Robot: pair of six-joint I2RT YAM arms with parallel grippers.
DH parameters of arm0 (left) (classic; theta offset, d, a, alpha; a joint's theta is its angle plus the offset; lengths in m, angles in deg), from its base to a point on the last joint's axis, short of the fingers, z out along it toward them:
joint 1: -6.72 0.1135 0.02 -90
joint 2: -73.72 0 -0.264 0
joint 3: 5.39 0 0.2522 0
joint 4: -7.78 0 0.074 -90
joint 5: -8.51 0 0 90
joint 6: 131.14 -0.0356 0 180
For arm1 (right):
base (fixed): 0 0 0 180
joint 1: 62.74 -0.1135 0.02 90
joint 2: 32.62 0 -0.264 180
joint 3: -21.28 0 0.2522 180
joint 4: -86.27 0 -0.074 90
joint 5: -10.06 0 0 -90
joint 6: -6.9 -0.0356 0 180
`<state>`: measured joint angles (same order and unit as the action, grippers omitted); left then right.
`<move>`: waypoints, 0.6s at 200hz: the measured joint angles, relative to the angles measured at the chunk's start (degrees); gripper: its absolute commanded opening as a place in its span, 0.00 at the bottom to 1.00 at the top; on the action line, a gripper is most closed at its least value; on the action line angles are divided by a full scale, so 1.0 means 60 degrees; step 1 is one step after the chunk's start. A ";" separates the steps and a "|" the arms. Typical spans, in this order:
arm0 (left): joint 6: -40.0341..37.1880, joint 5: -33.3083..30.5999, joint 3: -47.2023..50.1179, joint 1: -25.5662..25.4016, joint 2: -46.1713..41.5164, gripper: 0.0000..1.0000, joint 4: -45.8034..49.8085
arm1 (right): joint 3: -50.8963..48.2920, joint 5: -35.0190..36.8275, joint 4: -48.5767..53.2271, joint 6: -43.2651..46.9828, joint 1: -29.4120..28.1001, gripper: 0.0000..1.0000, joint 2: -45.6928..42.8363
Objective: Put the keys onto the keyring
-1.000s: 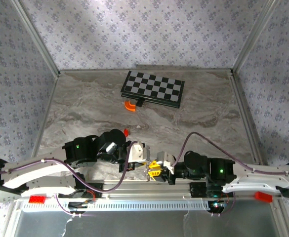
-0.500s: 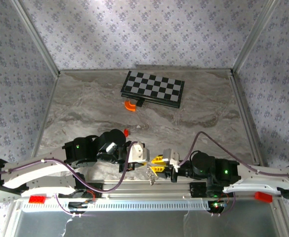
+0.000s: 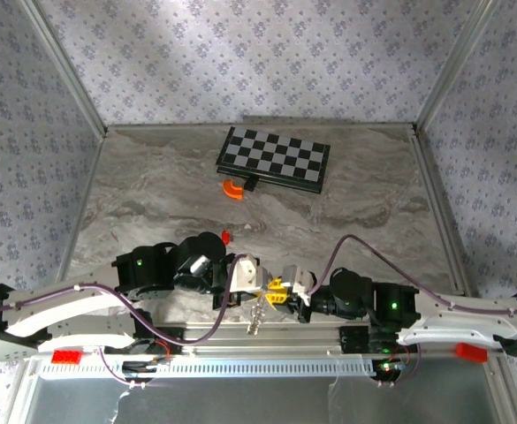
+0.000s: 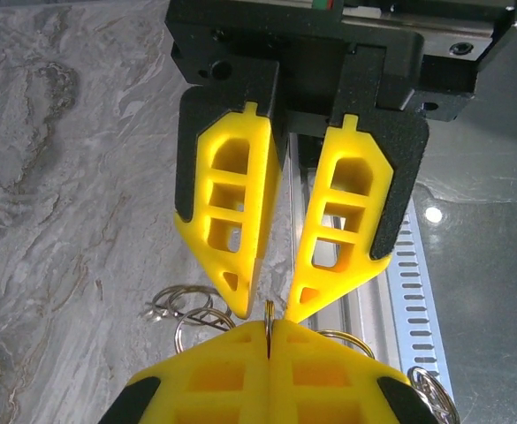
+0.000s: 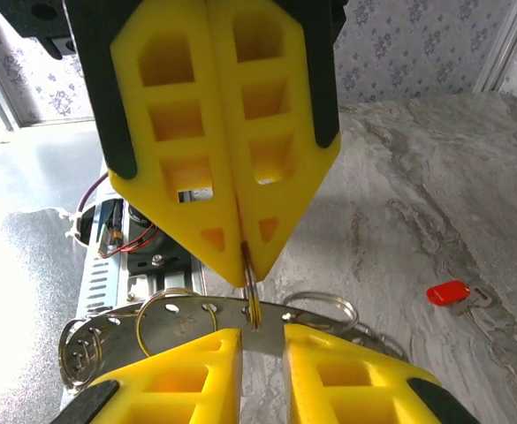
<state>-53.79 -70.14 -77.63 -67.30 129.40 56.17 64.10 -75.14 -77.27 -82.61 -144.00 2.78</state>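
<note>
Your left fingers (image 5: 178, 115) are pressed fully together. They pinch the thin keyring (image 5: 253, 296) by its edge and hold it up over the near side of the counter (image 3: 152, 194), at about 6 o'clock in the top view. A bunch of silver rings on a holed metal strip hangs just under this ring, and as far as I can judge it is already threaded on it.

Your right fingers (image 5: 170, 380) face the left ones tip to tip. They stand a little apart, one on each side of the ring wire, and they seem to hold nothing.

The red-headed key (image 3: 226, 237) lies alone on the counter, at about 11 o'clock from the place where the fingertips meet, and well apart from the ring.

So I judge the task is not done yet. The red key is not yet on the ring: you have to pick it up, open the ring and thread it on.
</note>
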 measured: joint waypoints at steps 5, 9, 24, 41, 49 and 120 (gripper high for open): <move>0.0004 -0.0004 -0.0004 0.0000 0.0007 0.00 0.0011 | 0.0004 0.0000 -0.0015 0.0004 0.0000 0.19 0.0000; 0.0004 -0.0004 -0.0015 0.0000 0.0015 0.00 0.0036 | 0.0004 -0.0004 -0.0025 0.0007 0.0000 0.19 0.0000; 0.0000 -0.0007 -0.0069 -0.0004 0.0073 0.00 0.0051 | 0.0004 -0.0007 -0.0069 0.0044 0.0004 0.16 0.0004; 0.0000 -0.0033 -0.0124 -0.0004 0.0131 0.00 0.0051 | 0.0004 -0.0047 -0.0142 0.0076 0.0033 0.14 0.0015; 0.0000 -0.0036 -0.0135 -0.0004 0.0135 0.00 0.0055 | 0.0004 -0.0087 -0.0175 0.0076 0.0051 0.14 0.0033; -0.0004 -0.0076 -0.0240 -0.0058 0.0262 0.00 0.0266 | 0.0004 -0.0342 -0.0255 0.0076 0.0189 0.13 0.0193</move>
<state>-53.81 -70.59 -79.07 -67.65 130.97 57.77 64.12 -77.20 -78.80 -82.15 -142.86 3.94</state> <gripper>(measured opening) 0.047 0.113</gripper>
